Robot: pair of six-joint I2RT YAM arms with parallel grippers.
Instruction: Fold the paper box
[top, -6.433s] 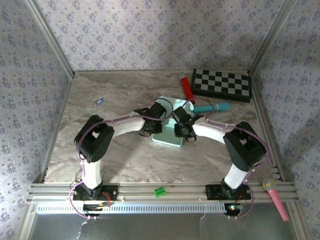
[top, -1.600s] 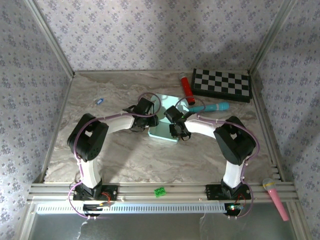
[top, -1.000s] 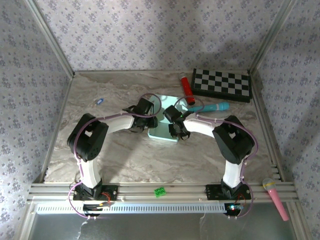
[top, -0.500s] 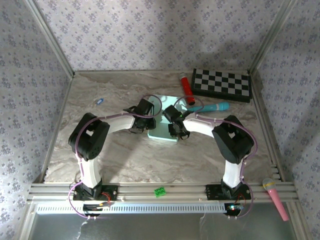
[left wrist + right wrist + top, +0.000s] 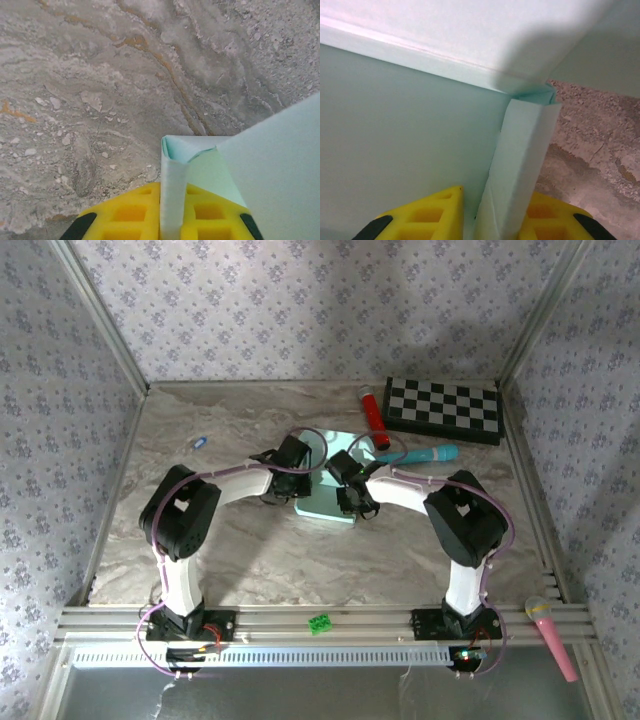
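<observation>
The pale mint-green paper box (image 5: 327, 502) lies in the middle of the table, between the two wrists. My left gripper (image 5: 300, 483) holds its left side. In the left wrist view the yellow fingers (image 5: 127, 217) are shut on a folded wall of the paper box (image 5: 172, 195), which stands upright between them. My right gripper (image 5: 348, 492) is at the box's right side. In the right wrist view its yellow fingers (image 5: 427, 215) are part open around a doubled side wall of the paper box (image 5: 517, 165), with a broad panel to the left.
A folded checkerboard (image 5: 442, 408) lies at the back right, a red cylinder (image 5: 373, 415) beside it. A teal toy microphone (image 5: 425, 454) lies just right of the box. A small blue item (image 5: 199, 442) sits at the left, a pink microphone (image 5: 551, 636) on the front rail.
The left gripper has closed onto the box's left wall and edged slightly left. The right gripper has partly closed around the box's right wall, hardly moving.
</observation>
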